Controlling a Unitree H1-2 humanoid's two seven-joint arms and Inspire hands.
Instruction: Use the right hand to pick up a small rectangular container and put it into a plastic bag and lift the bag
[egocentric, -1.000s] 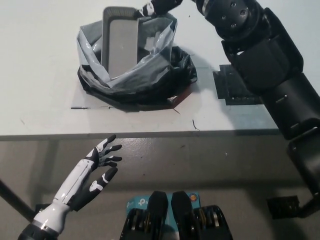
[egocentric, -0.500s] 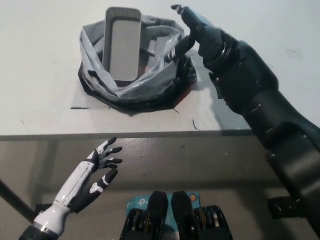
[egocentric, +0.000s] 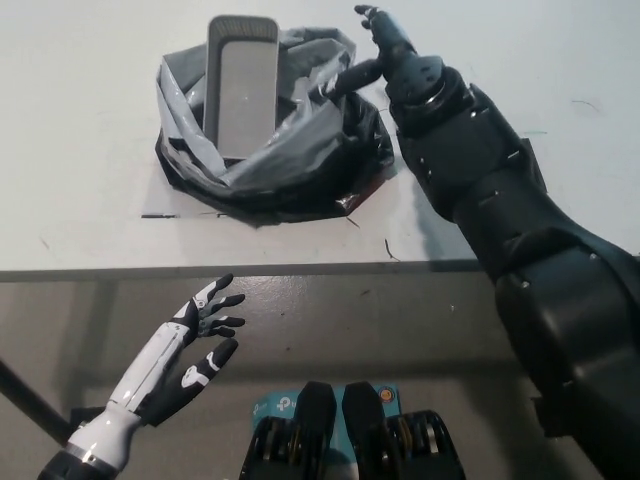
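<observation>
Grey rectangular container (egocentric: 241, 85) stands tilted inside the plastic bag (egocentric: 265, 150), its upper end sticking out above the bag's rim at about 12 o'clock of the bag. Bag sits crumpled and open on the white table (egocentric: 90, 120), grey film above, black folds spreading at its base. Black right hand (egocentric: 385, 55) at the bag's 2 o'clock edge, released, holding nothing: fingers spread, one reaching toward 9 o'clock to touch or nearly touch the bag's rim, another pointing up toward 12. Container and right hand apart, the bag's rim between them. Right arm runs from the hand down to 5 o'clock of the view. White left hand (egocentric: 205, 325) rests below the table edge at 7 o'clock, open, fingers fanned, grasping nothing.
</observation>
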